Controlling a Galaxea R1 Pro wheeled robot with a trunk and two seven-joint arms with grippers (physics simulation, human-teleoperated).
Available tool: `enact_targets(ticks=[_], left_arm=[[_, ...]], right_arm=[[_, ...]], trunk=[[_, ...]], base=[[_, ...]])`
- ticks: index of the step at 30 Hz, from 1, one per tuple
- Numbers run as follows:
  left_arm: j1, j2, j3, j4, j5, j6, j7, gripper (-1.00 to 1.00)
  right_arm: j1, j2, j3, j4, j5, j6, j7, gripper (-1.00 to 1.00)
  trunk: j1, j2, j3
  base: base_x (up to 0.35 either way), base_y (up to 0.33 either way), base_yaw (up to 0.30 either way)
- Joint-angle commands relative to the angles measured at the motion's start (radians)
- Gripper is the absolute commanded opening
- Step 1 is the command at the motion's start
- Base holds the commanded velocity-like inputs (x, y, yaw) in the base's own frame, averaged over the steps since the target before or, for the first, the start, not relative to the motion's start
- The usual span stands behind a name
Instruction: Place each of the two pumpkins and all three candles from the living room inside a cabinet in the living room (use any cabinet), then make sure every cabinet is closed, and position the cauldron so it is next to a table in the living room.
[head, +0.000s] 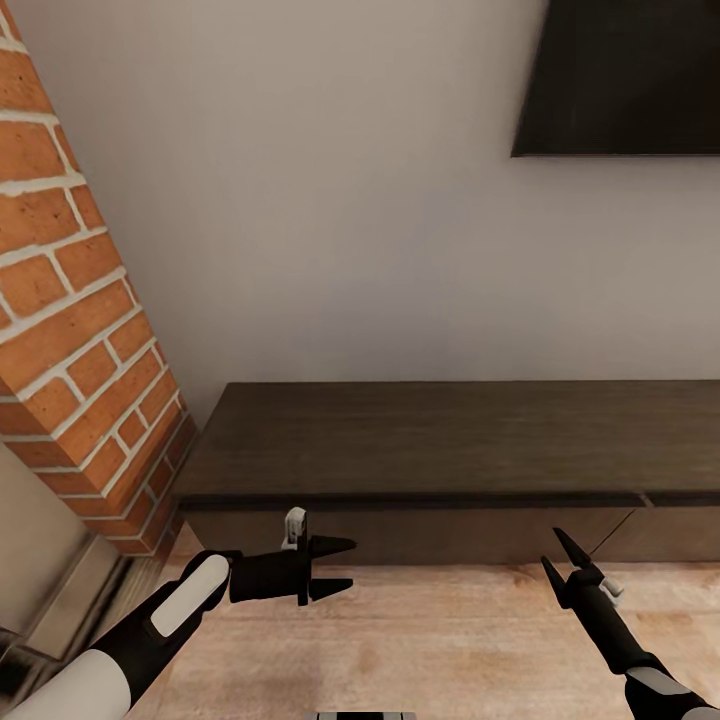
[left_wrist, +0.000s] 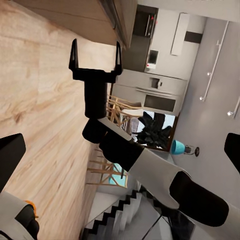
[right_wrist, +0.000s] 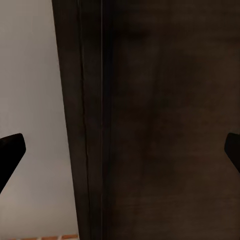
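Both grippers hang low over the pale wood floor, nearest the head camera. At about 7 o'clock in that view the left gripper points sideways toward 3 o'clock, its 2 dark fingers spread apart with nothing between them. At about 5 o'clock the right gripper angles up toward the cabinet — its 2 fingers also parted and empty, tips near the drawer front. The left wrist view shows the right gripper with fingers apart just beside the cabinet's edge.

The cabinet, long, low and dark brown, runs across the head view from 9 to 3 o'clock against a pale wall; its 2 drawer fronts sit flush, a thin seam between them. A brick column stands at 9 o'clock — a dark screen hangs at 1 o'clock.
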Motion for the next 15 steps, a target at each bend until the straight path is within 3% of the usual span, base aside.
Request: enact_targets(ticks=[1,15], left_arm=[[-0.001,0.001,-0.003,0.001,0.000,0.000,-0.006,1.00],[-0.001,0.001,-0.003,0.001,-0.001,0.000,-0.006,1.00]], right_arm=[[0.000,0.000,0.007,0.000,-0.011,0.010,0.002,1.00],[0.000,0.000,0.007,0.000,-0.011,0.011,-0.007,1.00]], trunk=[[0.000,0.000,-0.001],[0.000,0.000,-0.001]], base=[[0.079,0.041,0.000],[0.078,0.020,0.000]])
